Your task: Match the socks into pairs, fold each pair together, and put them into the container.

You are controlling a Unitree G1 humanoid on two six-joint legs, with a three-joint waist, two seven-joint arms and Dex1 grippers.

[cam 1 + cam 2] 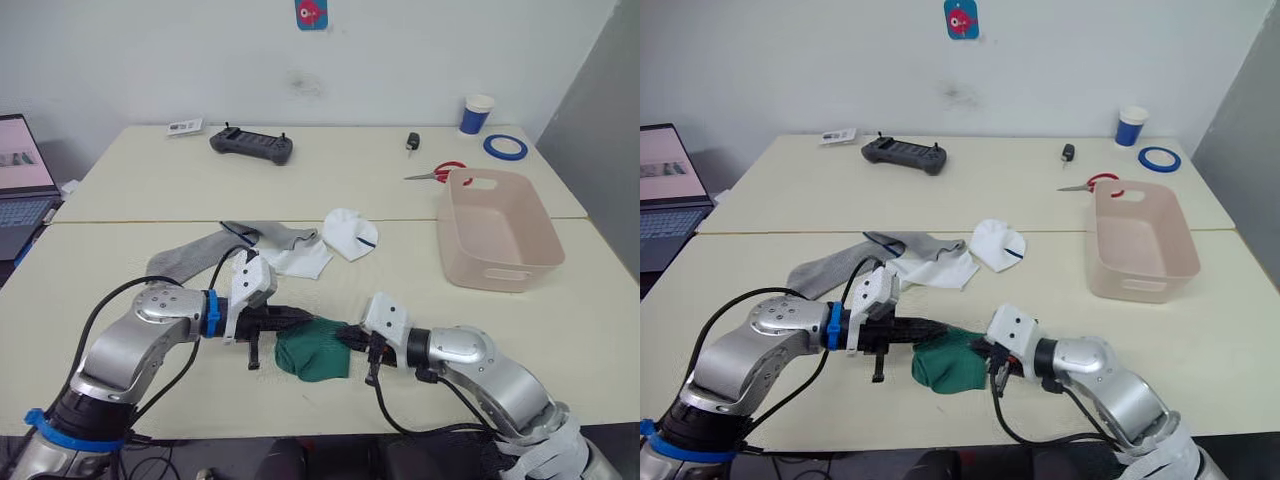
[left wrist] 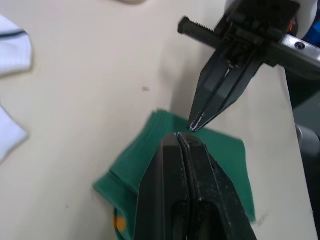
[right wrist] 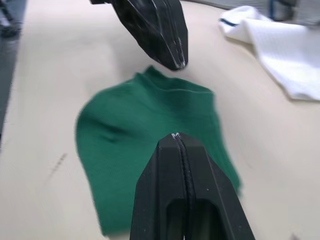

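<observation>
Left eye view: the folded dark green sock pair [image 1: 312,352] lies on the near edge of the bench [image 1: 600,330], well apart from the empty container [image 1: 498,232], with the left gripper [image 1: 300,316] and right gripper [image 1: 352,338] meeting tip to tip over it, the fingers of each pressed together and holding nothing. To proceed, spread one set of fingers, pinch through all layers at the folded edge so the pair stays together, then carry it to the container. The grey socks [image 1: 200,252] and white socks [image 1: 350,233] remain unpaired behind.
</observation>
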